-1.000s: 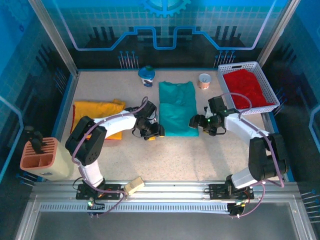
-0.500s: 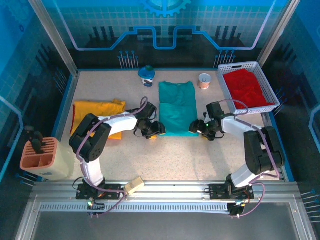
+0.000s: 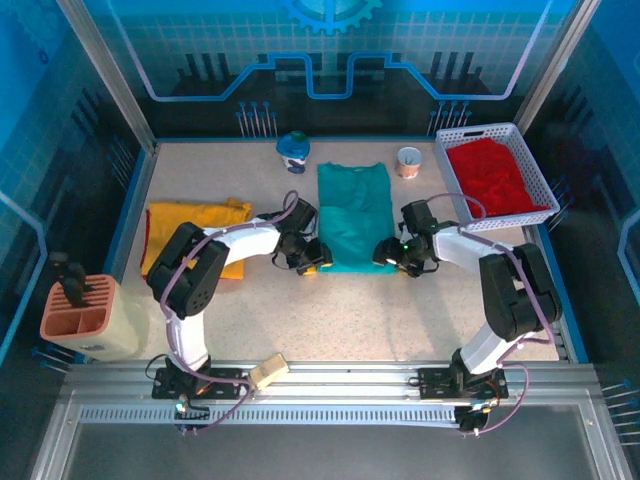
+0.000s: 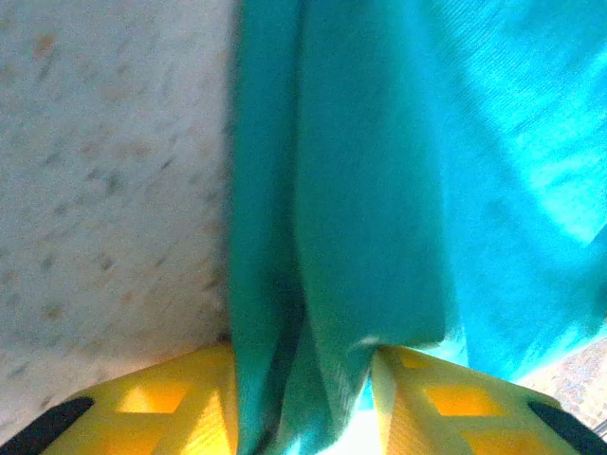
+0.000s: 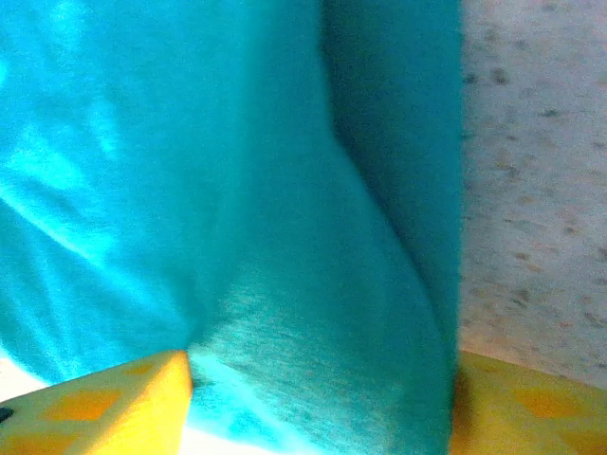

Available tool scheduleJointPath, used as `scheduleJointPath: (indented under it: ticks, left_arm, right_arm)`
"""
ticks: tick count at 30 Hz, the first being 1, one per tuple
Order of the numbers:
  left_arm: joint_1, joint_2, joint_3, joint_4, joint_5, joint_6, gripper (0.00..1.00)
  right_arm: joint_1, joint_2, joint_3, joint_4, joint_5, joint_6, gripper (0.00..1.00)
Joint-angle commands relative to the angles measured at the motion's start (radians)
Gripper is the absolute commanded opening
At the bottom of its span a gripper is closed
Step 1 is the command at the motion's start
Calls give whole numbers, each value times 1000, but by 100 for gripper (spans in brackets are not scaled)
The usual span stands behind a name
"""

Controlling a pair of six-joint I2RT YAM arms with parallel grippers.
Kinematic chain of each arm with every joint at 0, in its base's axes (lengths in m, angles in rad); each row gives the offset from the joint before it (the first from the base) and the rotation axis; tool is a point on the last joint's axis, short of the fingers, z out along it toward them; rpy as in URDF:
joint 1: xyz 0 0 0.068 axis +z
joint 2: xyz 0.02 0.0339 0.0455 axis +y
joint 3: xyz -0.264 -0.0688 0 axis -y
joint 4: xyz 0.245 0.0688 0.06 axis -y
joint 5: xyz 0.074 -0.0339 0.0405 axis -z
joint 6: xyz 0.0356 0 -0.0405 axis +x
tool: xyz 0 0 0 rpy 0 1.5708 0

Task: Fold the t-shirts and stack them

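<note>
At the near hem corners of the teal-green cloth t-shirt point(image 3: 352, 215), left end effector point(image 3: 316, 264) and right end effector point(image 3: 386, 255) are still closing, getting ready to fold it over.

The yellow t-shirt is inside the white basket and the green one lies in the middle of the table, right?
Not quite. The white basket holds the red t-shirt; the yellow t-shirt lies on the table's left side, as the top external view shows. The green t-shirt is in the middle.
</note>
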Motion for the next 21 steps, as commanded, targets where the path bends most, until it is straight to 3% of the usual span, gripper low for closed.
scheduleJointPath:
  ticks: [1,12,21]
  left_arm:
    - [-6,29,36,58,3,-2,36]
    - [-5,15,30,32,-16,5,19]
    - [-6,-58,-38,30,-33,-7,5]
  right_arm:
    - [14,19,29,13,-13,8,66]
    - [13,-18,7,-8,22,17,53]
    - [10,-84,-76,12,31,50,28]
